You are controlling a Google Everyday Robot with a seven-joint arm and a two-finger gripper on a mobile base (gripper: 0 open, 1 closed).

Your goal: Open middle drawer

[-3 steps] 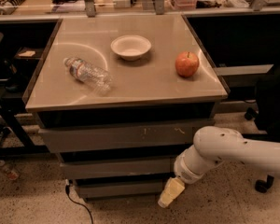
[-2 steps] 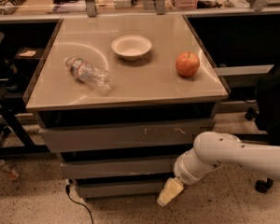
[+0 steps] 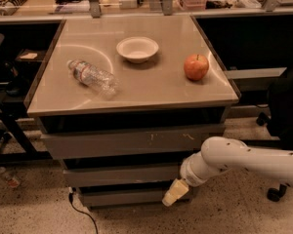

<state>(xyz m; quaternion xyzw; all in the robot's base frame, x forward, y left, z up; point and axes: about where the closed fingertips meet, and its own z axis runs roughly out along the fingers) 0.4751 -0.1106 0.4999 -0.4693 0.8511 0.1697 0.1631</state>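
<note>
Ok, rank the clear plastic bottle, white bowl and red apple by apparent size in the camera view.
Clear plastic bottle and white bowl: near alike, bottle longer.
Red apple: smallest.
Cream gripper hangs low by the bottom drawer front.

Glossy smooth beige cabinet top [image 3: 151, 89], glare on it. On that top: clear crinkled plastic bottle [image 3: 92, 75], matt white bowl [image 3: 137, 48], shiny red apple [image 3: 196, 67]. Below that top: plain matt grey middle drawer [image 3: 117, 175], scuffed larger grey front [image 3: 127, 143]. Cream matt plastic-looking gripper [image 3: 175, 193] low at the cabinet's right; smooth white arm shell [image 3: 244, 162].
</note>
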